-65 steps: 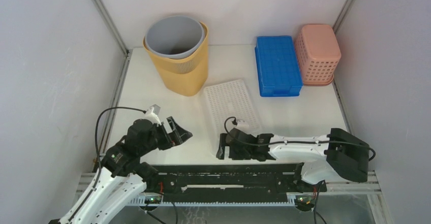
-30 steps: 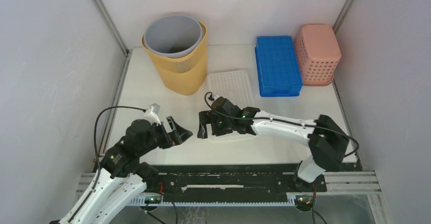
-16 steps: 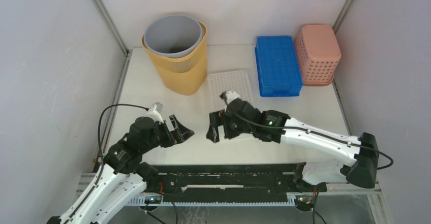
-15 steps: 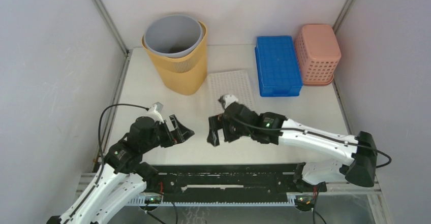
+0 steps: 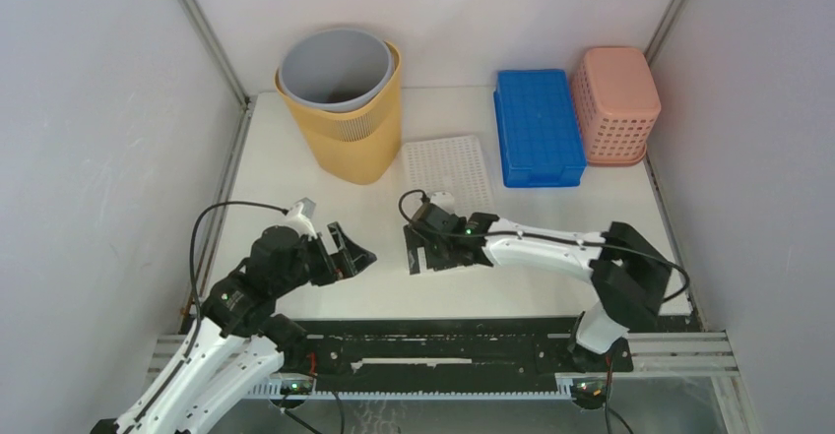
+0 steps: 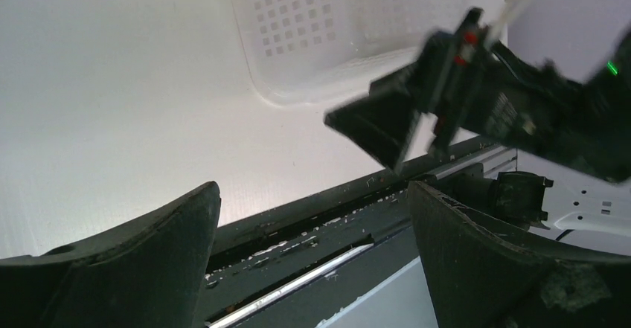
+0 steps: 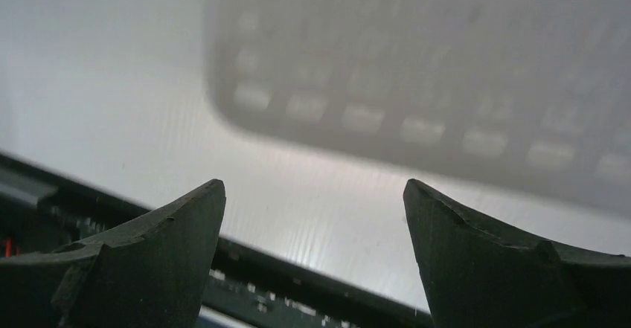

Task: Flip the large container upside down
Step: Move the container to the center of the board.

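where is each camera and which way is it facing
Top external: above, behind the bases, looking down on the table, large container, left gripper and right gripper.
Left wrist: on the left arm, looking past its own open gripper at the white tray and the right gripper.
Right wrist: low over the table, its open gripper framing the blurred tray edge.
Shared: both wrist views show the white tray.

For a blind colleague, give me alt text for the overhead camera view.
Upright yellow bin at the back of a white table; in front, the open, empty left gripper and right gripper face each other beside a white perforated tray.
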Controlling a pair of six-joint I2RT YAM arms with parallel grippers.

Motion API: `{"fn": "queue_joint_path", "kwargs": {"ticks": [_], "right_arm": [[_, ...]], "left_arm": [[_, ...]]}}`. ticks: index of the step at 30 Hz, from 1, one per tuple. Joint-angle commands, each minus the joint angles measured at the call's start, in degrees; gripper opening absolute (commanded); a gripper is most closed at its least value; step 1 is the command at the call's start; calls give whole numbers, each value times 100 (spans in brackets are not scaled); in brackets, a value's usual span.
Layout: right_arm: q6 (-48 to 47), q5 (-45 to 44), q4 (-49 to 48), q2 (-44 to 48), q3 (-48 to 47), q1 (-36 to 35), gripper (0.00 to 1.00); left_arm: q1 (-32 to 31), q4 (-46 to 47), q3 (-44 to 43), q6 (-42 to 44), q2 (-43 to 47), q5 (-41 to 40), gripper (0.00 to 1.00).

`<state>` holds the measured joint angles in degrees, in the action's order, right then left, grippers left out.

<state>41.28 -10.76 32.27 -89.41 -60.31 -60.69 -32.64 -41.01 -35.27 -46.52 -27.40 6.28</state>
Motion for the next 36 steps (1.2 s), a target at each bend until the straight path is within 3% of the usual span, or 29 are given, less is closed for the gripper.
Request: {"fn": "queue_joint_path", "kwargs": {"ticks": [1,10,16,22,36], "right_arm": [[139,-99,-553,-550,-470,488,98],[184,256,-1085,-1148,-941,1207,98],[-148,262,-1009,-746,-1008,1535,99],[-495,586,-694,-1050,-1774,1968,98],[-397,358,-766,-931,-1475,892,98]], "left_arm": [[4,30,45,65,153,-1,100],[3,178,-16,25,-200,-375,100],[4,879,-214,-110,-1060,-441,100],[4,1160,-381,-62,-1561,-404,100],[4,961,19,-77,-976,-433,100]]}}
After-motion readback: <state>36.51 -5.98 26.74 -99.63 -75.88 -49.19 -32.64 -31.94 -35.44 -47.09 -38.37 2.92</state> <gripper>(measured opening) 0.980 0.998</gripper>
